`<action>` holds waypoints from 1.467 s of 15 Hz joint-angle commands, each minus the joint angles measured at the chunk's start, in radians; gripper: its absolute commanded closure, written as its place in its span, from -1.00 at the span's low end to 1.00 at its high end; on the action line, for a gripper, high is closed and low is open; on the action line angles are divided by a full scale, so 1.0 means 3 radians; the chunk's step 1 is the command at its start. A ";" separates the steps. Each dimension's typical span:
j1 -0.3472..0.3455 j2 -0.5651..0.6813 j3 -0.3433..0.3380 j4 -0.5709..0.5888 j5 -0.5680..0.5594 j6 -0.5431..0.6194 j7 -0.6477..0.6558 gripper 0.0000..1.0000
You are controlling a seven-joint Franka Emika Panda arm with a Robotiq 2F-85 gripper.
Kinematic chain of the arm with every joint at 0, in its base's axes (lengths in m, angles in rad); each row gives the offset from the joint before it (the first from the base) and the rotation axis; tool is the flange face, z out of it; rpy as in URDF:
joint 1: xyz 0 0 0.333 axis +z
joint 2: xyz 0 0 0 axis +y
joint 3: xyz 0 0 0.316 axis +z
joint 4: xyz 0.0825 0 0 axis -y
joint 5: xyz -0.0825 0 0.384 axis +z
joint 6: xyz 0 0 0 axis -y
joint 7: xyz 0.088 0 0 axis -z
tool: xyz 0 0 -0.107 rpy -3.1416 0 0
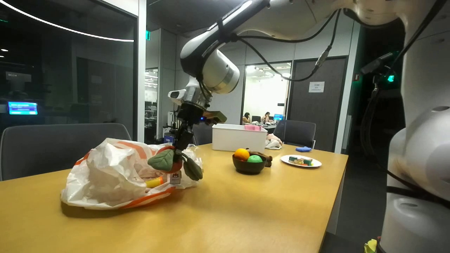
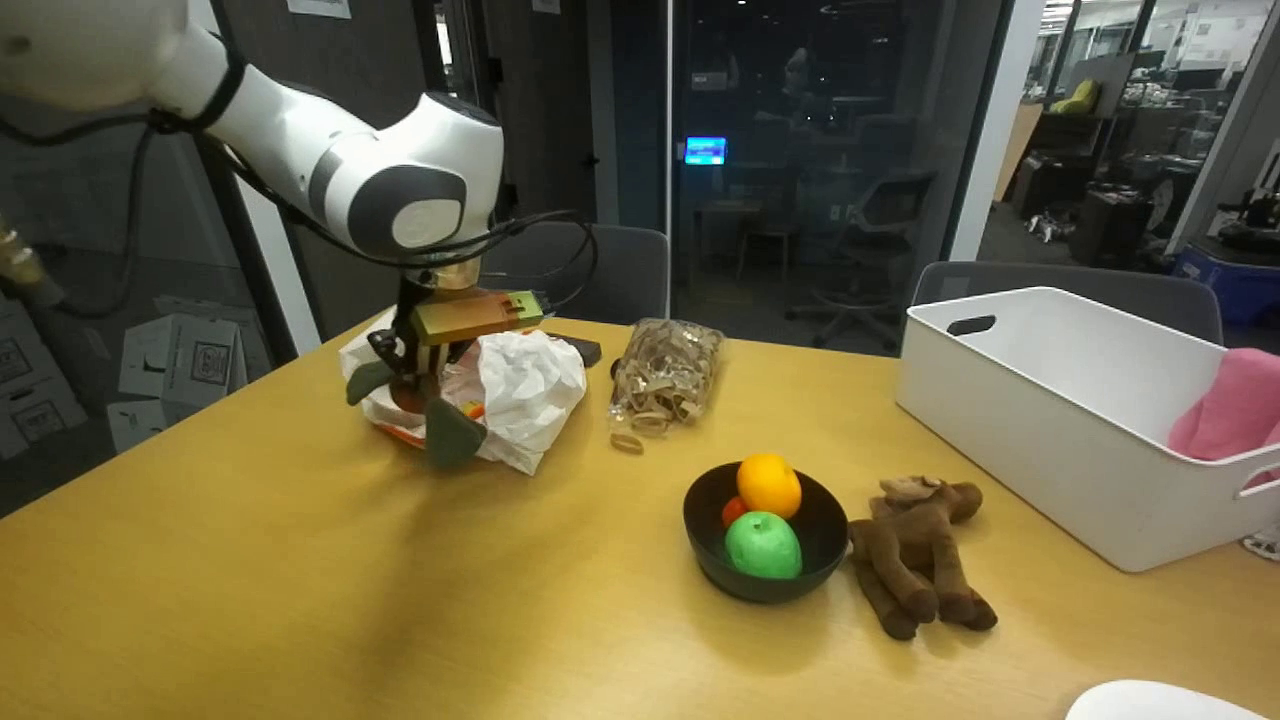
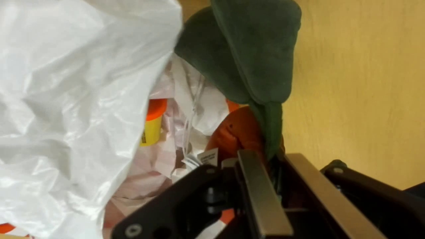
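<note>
In an exterior view, I have my gripper (image 1: 178, 150) pointing down over the table (image 1: 246, 211), nearly closed, with a red plush toy (image 1: 178, 165) hanging from it by its green, leafy top. The toy is at the open mouth of a crumpled white plastic bag (image 1: 102, 179) with orange stripes; a yellow tub (image 1: 153, 183) lies inside. Farther off, a black bowl (image 1: 249, 170) holds an orange (image 1: 242, 154) and a green apple (image 1: 255, 159).

In an exterior view I also see a brown plush animal (image 2: 915, 560) between the bowl and a white bin (image 2: 1040, 450).

Through the wrist view, my fingers (image 3: 264, 197) stand a narrow gap apart, pinching the toy's green stem (image 3: 274, 129). I can't tell whether the toy touches the bag.
</note>
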 commanded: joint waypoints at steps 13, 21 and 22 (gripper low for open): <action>-0.0205 0.1274 0.0188 0.0901 -0.1312 0.1362 0.0980 0.86; -0.0498 0.1210 0.0209 0.0856 -0.1448 0.1037 0.1671 0.86; -0.0511 0.1160 0.0213 0.0841 -0.1443 0.0909 0.1762 0.86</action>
